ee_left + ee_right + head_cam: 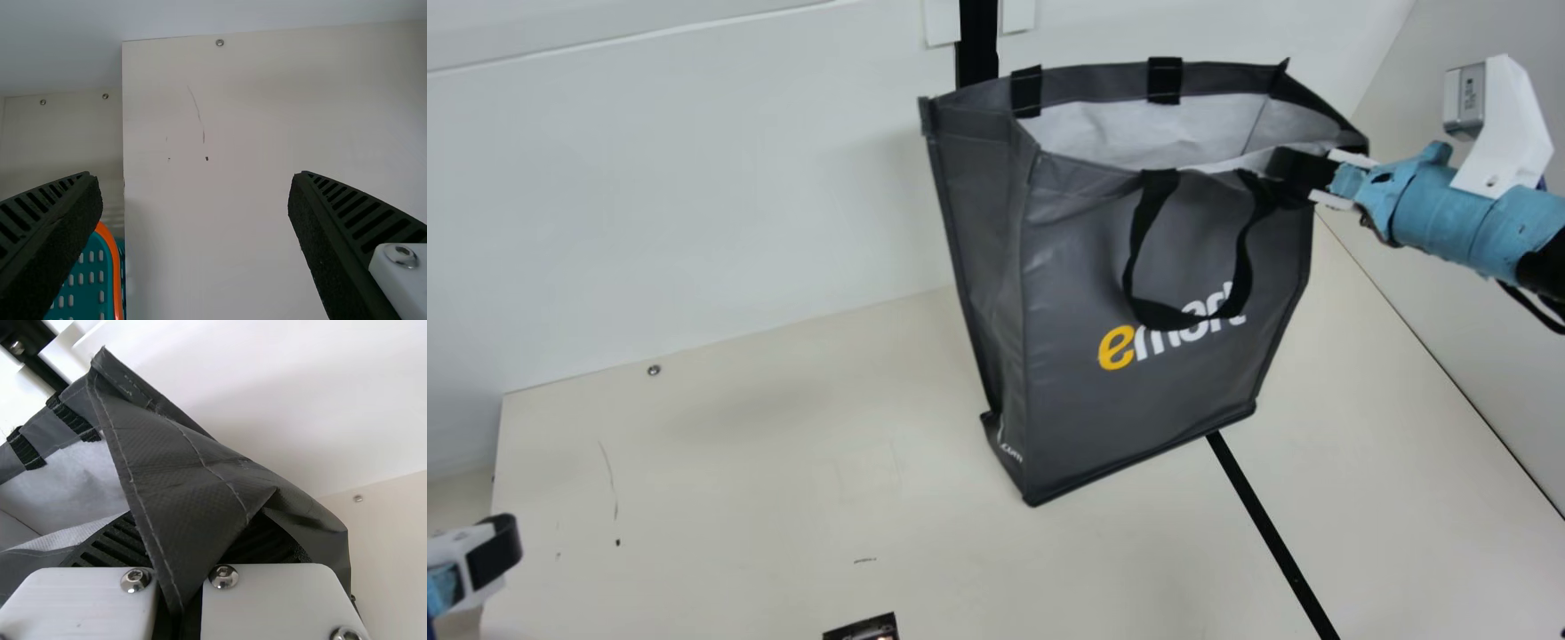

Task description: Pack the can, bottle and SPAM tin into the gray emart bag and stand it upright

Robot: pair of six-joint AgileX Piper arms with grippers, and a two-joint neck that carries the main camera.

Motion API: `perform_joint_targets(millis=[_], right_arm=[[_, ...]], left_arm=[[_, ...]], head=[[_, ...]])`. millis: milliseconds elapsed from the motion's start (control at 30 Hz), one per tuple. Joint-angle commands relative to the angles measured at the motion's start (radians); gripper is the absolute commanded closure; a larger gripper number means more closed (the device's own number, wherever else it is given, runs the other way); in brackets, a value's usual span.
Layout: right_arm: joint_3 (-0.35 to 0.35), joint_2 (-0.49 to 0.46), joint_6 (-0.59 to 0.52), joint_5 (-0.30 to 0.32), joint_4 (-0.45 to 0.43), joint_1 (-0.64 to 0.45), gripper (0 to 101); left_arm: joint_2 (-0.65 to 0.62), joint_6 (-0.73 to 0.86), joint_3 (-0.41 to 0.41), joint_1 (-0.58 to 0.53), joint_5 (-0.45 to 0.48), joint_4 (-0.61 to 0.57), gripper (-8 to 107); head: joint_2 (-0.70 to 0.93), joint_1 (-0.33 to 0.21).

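The right pincer (1279, 173) is clamped closed, the left pincer (509, 539) spread wide

There were three single things and one pair.
One gray emart bag (1076, 427), one teal basket (115, 267) with an orange rim and one dark item (863, 630), too cut off to name, made up the singles; the grippers numbered two, a left gripper (505, 542) and a right gripper (1276, 173).

Your neck view looks down over table (738, 498) and bag (1076, 418); your left wrist's looks down too, sharing the scratch (195, 103); your right's faces the rim (47, 433) closely.
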Motion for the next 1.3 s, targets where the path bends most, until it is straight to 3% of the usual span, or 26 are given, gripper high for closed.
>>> perform_joint_targets(millis=[0, 800, 1267], right_arm=[[-0.026, 0.011, 0.004, -0.004, -0.008, -0.020, 101], [-0.352, 0.222, 0.081, 0.016, -0.121, -0.252, 101], [-0.496, 0.315, 0.131, 0.013, -0.172, -0.320, 101]], left_arm=[[0.000, 0.000, 0.000, 0.000, 0.000, 0.000, 9], [0.000, 0.000, 0.000, 0.000, 0.000, 0.000, 9], [0.000, 0.000, 0.000, 0.000, 0.000, 0.000, 9]], head=[[-0.001, -0.023], [-0.001, -0.023], [-0.001, -0.023]])
